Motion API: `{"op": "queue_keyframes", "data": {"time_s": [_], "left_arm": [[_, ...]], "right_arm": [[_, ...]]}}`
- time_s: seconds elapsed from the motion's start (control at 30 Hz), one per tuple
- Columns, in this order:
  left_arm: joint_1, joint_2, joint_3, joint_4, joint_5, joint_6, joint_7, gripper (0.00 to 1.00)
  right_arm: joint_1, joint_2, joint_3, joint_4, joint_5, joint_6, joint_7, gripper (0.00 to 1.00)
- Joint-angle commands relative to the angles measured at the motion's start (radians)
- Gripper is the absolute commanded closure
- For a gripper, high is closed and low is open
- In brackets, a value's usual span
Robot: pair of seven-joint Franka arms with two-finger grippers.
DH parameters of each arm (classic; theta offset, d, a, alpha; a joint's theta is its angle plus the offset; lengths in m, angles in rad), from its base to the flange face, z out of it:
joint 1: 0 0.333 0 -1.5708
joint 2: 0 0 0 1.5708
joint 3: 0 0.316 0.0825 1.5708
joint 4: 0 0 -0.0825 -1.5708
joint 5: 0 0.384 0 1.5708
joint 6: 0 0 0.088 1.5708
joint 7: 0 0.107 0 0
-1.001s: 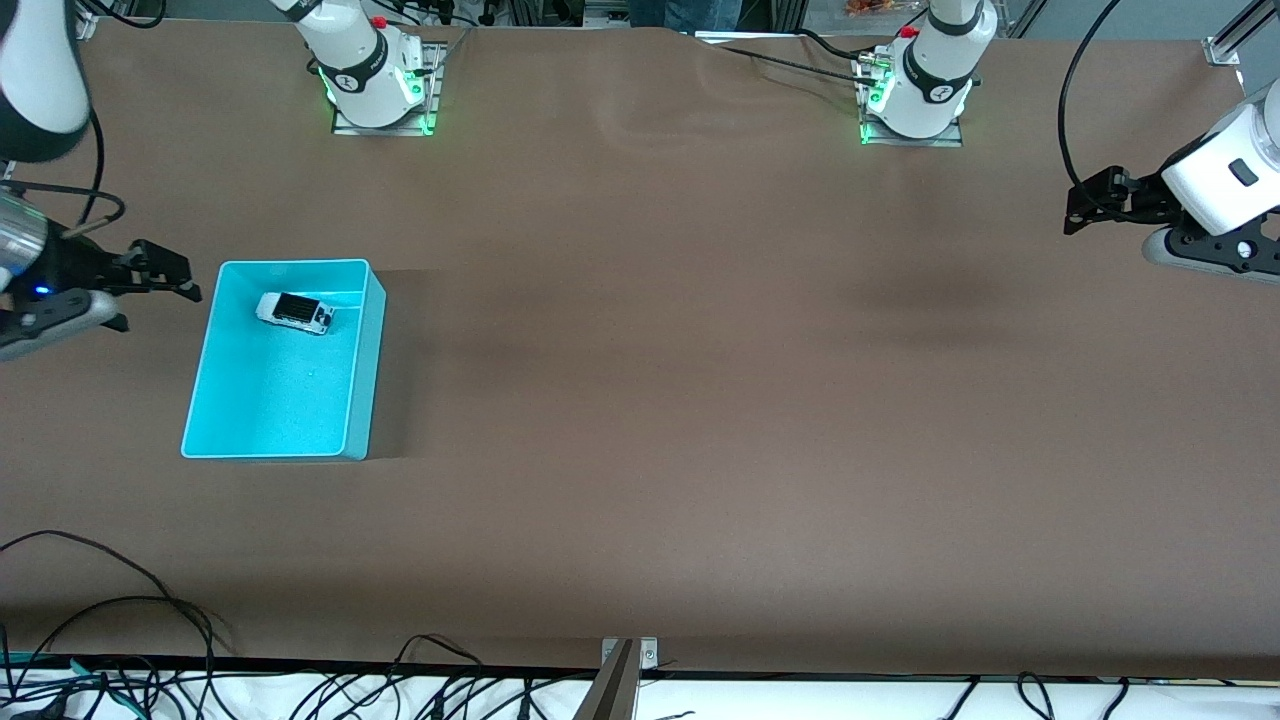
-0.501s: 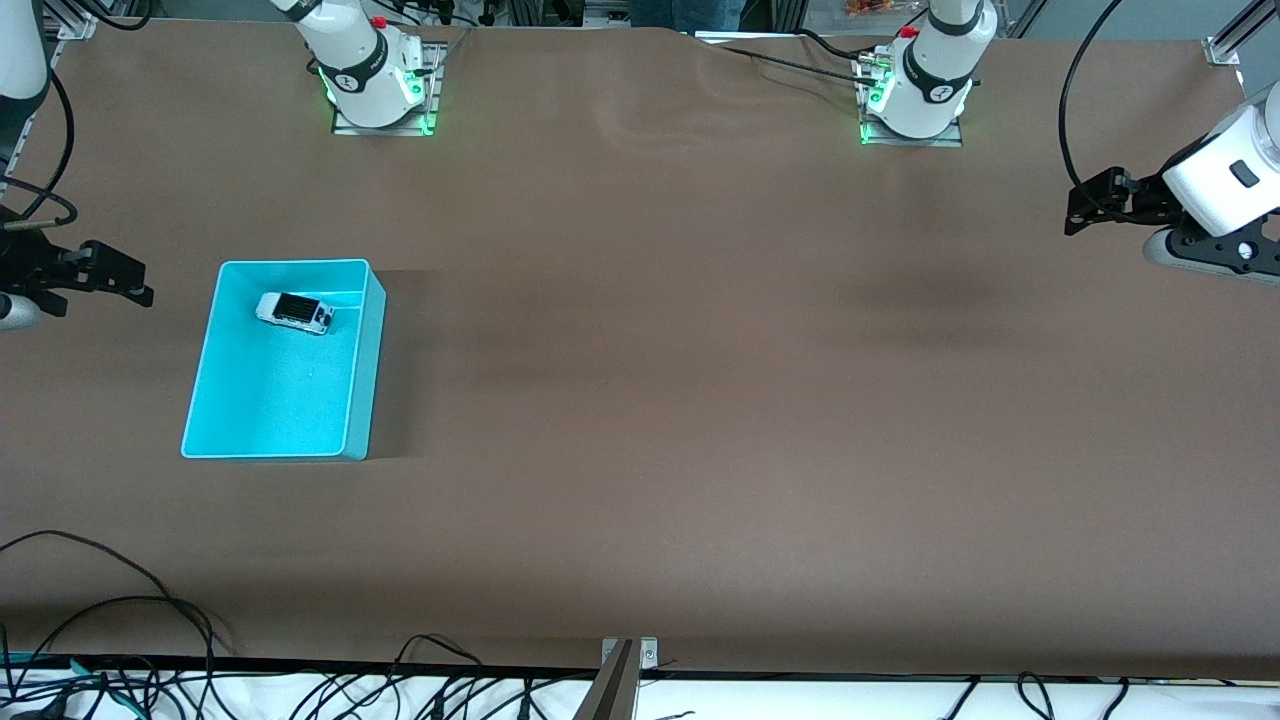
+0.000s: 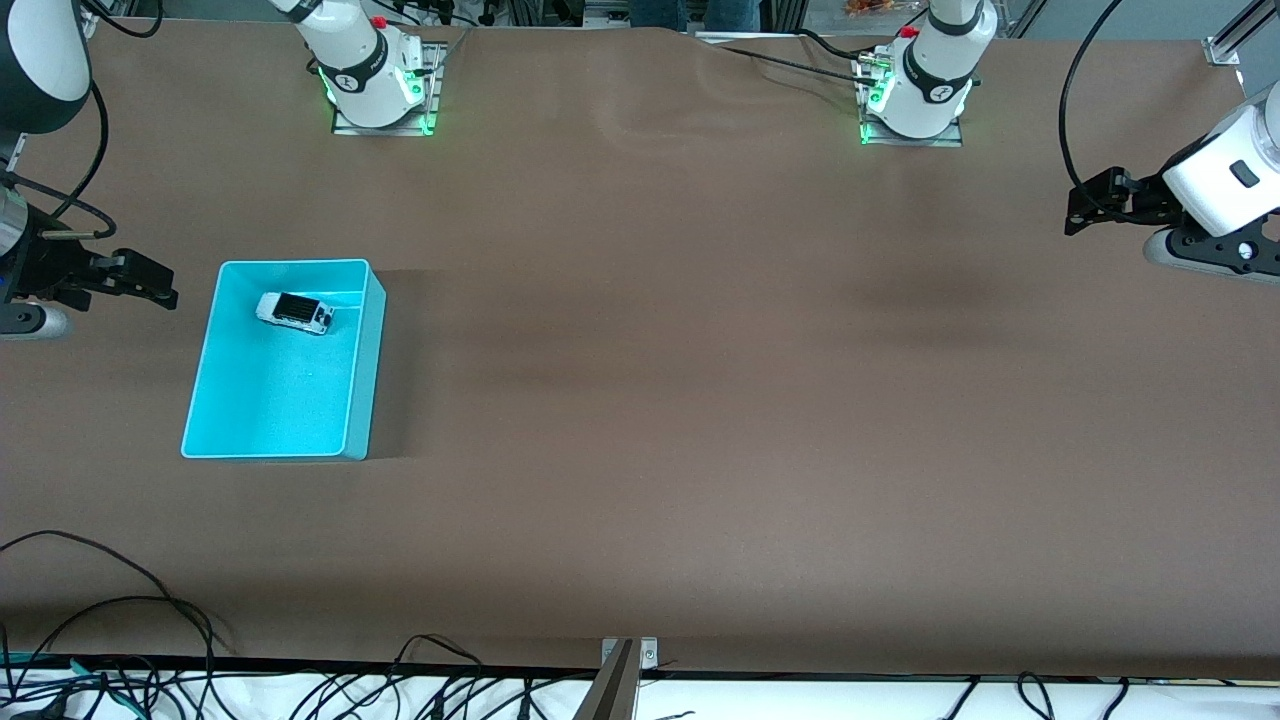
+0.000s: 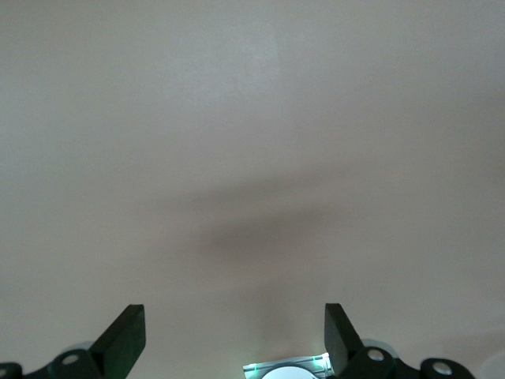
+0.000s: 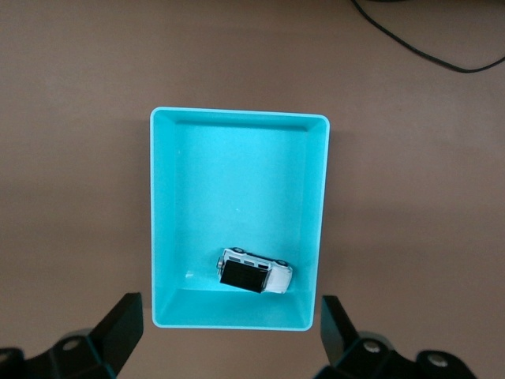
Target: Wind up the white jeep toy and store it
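Brown cloth-covered table point(image 3: 650, 400), mostly bare. Tiny white jeep toy with black roof point(image 3: 294, 312) sits in rectangular cyan plastic bin point(image 3: 360, 400) near right arm's end, at bin's wall nearest arm bases. Right gripper point(image 3: 150, 285) high above table, fingers apart, empty. Left gripper point(image 3: 1085, 205) waits at left arm's edge, fingers apart. Looks stored: you should retreat clear of bin, avoid nudging rim.

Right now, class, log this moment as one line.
white jeep toy: in cyan bin | right gripper: open, high above table | left gripper: open, waiting
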Motion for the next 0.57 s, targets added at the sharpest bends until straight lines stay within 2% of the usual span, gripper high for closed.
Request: {"op": "queue_keyframes", "data": {"time_s": [0.0, 0.53], "left_arm": [[0.004, 0.011, -0.001, 0.032, 0.003, -0.024, 0.02, 0.0], [0.006, 0.011, -0.001, 0.032, 0.001, -0.024, 0.02, 0.0]], "right_arm": [[0.002, 0.015, -0.002, 0.037, -0.013, -0.032, 0.021, 0.0], [0.0, 0.013, -0.004, 0.037, -0.007, -0.032, 0.021, 0.0]]}}
